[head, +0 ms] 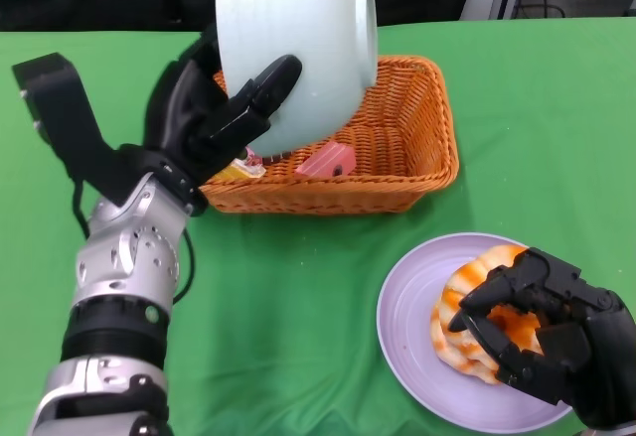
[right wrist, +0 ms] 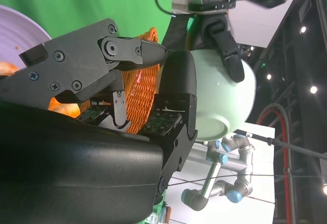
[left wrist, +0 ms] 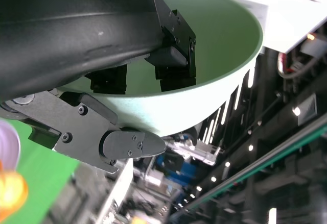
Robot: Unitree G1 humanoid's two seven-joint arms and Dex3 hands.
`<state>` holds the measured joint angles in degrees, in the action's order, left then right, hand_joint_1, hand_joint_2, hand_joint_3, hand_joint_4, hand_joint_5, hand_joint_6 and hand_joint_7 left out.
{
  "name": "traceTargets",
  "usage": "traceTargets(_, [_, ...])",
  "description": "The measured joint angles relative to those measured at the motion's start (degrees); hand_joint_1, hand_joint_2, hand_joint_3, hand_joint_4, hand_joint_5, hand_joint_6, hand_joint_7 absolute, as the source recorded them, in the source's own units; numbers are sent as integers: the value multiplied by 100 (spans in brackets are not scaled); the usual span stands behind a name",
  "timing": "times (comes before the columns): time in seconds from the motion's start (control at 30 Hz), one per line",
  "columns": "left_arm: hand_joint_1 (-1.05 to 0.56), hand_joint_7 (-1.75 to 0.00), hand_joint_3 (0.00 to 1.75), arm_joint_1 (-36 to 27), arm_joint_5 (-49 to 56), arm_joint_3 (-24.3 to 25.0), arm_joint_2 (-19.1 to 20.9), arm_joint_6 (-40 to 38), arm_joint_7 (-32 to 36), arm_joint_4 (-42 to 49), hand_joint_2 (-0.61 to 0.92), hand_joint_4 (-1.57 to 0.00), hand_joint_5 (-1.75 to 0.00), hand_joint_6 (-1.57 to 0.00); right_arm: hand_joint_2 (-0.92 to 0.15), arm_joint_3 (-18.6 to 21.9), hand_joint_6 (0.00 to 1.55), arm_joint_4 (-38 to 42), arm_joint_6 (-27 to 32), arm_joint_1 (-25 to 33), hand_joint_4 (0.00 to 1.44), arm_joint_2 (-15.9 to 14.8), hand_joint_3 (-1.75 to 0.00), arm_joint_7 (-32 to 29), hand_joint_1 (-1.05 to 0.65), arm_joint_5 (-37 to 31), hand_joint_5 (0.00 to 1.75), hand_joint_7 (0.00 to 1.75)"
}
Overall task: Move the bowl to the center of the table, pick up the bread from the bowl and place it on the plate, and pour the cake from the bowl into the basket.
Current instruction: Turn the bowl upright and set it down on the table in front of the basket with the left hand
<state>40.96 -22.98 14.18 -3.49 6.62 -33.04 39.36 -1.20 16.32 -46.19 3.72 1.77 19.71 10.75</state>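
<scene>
Only the left wrist view looks inside the bowl (left wrist: 225, 45), which seems empty. The left hand (head: 214, 108) grips the bowl, tipped over the basket (head: 397, 158), where the cake (head: 326, 161) lies. The right hand (head: 542, 327) curls around the bread (head: 477, 297) on the plate (head: 407, 307).

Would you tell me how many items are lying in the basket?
2 visible: a pink cake mid-basket and a yellow item by the left robot hand; the bowl may hide more.

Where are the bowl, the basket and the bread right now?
bowl (head: 288, 29), head view, on its pale outer wall.
basket (head: 422, 148), head view, on its woven right wall.
bread (head: 459, 287), head view, on its exposed left edge.
</scene>
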Motion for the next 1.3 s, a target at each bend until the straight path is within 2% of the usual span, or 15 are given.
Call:
traceTargets(0.13, [-20,-135,48,-131,464,-232,106,1263,-105,-30,92,-71,-156,-68,-69,0,70,0,3,-1,75,0,-56,2,-14,7,129,114])
traceTargets(0.27, [-20,-143,52,-325,1119,-513,270,2979,-194,136,92,-71,-155,-63,-68,-2,70,0,4,-1,74,6,-56,-4,-14,6,130,114])
traceTargets(0.43, [-15,-142,49,-605,1714,-673,609,4853,-112,586,92,-68,-160,-68,-69,8,69,0,6,-3,73,12,-56,-31,-15,7,130,114])
traceTargets(0.53, [-10,-138,50,-923,2121,-692,784,5679,201,818,91,-61,-167,-69,-69,31,70,1,7,-9,74,12,-56,-51,-14,5,129,113])
traceTargets(0.63, [-7,-134,53,-1202,2664,-649,856,6369,687,1052,89,-61,-168,-69,-70,70,70,1,9,-17,75,8,-56,-94,-12,-26,128,112])
traceTargets(0.77, [-10,-131,60,-1362,3462,-271,956,7452,1444,1415,90,-66,-163,-69,-70,92,70,0,10,-53,75,-8,-56,-106,-12,-65,127,111])
traceTargets(0.9, [-15,-132,63,-1530,4584,586,965,8197,2068,1488,91,-73,-150,-65,-70,106,70,-4,67,-81,74,-10,-55,-119,-12,-59,127,110])
traceTargets(1.07, [-16,-132,62,-1878,6060,1449,987,8475,2815,1276,92,-75,-146,-62,-71,135,71,-3,96,-114,74,-15,-55,-136,-13,-57,128,110])
traceTargets(1.1, [-16,-131,62,-1948,6334,1541,1010,8487,3021,1195,92,-74,-148,-63,-71,135,71,-2,96,-125,74,-15,-55,-138,-13,-57,128,110])
traceTargets(1.2, [-17,-134,57,-2084,7221,1688,1156,8503,3805,1015,92,-66,-168,-63,-71,142,71,-2,96,-157,74,-14,-55,-159,-15,-62,127,110])
traceTargets(1.3, [-15,-143,53,-2257,8137,1470,1411,8329,4921,779,92,-63,-174,-60,-71,163,71,-2,96,-161,74,-14,-56,-217,-14,-86,126,110])
